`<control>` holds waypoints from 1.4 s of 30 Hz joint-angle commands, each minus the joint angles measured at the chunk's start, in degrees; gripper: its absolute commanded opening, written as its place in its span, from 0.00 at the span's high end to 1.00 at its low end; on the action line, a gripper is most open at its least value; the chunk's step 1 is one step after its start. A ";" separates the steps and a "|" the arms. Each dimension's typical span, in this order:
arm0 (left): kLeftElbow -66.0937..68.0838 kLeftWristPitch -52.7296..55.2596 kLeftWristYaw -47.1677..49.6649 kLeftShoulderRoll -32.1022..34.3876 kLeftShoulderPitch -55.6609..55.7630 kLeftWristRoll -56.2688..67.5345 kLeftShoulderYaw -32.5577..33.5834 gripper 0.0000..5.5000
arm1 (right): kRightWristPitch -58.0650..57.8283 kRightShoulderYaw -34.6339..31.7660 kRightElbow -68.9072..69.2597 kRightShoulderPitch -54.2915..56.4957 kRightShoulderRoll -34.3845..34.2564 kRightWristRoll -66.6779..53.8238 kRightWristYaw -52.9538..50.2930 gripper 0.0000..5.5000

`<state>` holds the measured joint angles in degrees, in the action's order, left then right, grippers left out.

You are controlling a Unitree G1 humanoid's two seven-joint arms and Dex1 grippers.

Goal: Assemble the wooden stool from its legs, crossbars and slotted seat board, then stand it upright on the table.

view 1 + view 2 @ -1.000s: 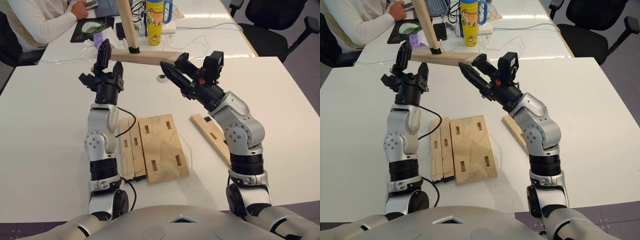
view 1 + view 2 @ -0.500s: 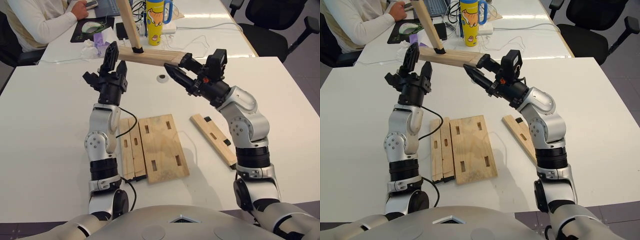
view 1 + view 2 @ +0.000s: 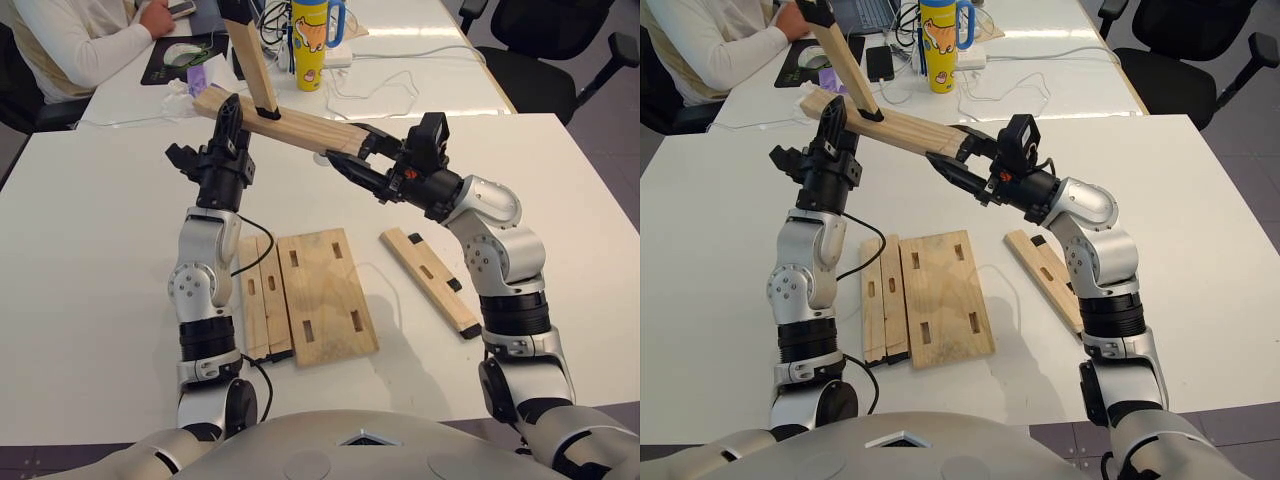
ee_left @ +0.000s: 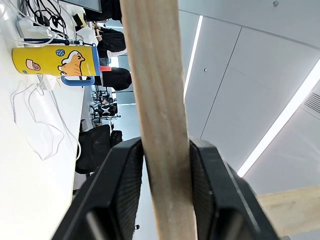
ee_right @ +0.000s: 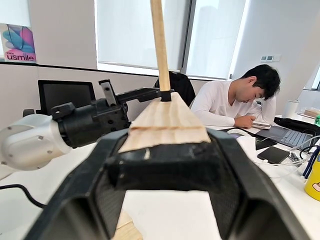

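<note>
Left tool (image 3: 230, 118): pinched on the left end of the raised leg (image 3: 300, 128); I judge a slip here would drop the whole piece

Crossbar (image 3: 252, 55): plugged into that leg, standing up at a tilt; uneven pull between my arms could pry the joint loose

Yellow mug (image 3: 311, 40): just behind the lifted wood; a wide swing could tip it

Seat board (image 3: 325, 295): flat on the table (image 3: 90, 260), slots up, below the held leg

Right tool (image 3: 352, 150): clamped on the leg's right end

Second leg (image 3: 430, 282): loose beside my right arm, easily nudged
</note>
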<state>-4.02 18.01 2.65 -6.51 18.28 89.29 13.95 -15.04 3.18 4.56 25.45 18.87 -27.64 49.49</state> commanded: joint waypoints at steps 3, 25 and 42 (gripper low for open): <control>-0.06 -0.11 -0.51 -4.31 -1.36 -1.34 -0.01 0.78 | 0.71 -0.10 -1.02 1.08 1.00 1.12 1.03 0.63; -8.08 1.47 2.98 7.06 -8.42 -11.61 8.02 0.81 | -5.07 4.47 -0.43 -5.62 18.55 3.37 17.98 0.45; -18.86 0.91 8.42 3.08 -15.97 -12.45 6.67 0.81 | 17.70 18.44 0.96 -20.86 25.80 21.46 27.61 0.45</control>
<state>-21.43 19.24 10.12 -2.99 2.86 77.27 21.33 0.25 20.26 7.26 4.85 44.53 -9.32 78.17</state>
